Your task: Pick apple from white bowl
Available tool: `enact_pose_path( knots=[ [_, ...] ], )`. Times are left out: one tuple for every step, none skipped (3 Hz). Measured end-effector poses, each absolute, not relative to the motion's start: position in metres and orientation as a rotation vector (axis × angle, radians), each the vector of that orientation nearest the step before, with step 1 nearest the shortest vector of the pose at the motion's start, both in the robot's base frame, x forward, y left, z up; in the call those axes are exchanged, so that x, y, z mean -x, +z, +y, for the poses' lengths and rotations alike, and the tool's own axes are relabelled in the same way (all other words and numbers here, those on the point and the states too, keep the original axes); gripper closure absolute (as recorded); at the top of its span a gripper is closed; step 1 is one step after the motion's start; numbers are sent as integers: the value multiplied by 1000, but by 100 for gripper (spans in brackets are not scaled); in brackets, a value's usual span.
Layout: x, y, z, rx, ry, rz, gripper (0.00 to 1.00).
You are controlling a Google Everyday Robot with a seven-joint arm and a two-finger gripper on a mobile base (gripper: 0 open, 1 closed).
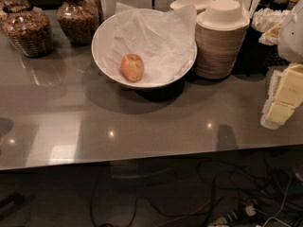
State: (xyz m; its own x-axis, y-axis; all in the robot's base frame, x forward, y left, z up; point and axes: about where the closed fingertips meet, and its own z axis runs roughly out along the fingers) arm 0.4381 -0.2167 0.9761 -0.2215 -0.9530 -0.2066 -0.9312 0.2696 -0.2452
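At the right edge of the view our gripper hangs above the counter, well apart from the apple; it stands open. The apple lies in the white bowl, on the crinkled paper that lines it, towards the bowl's near left side.

We judge that the task is at its very start, with the approach not yet made. The next move calls for carrying the gripper left and farther in over the bowl's rim, then down onto the apple from above. We should mind the paper, which may bunch or lift with the fruit. We should also mind the stack of beige bowls, which stands just beside the white bowl on the right, between the gripper and the apple.

The counter is grey, flat and glossy, with small lights mirrored in it. Glass jars with brown contents stand at the back left. Beneath the counter's near edge, cables lie tangled on a dark floor.
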Motion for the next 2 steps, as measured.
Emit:
enact_pose_path(
  knots=[
    [-438,976,-217,1725,-98,2232,0],
    [-454,971,-207,1670,-21,2165,0]
  ],
)
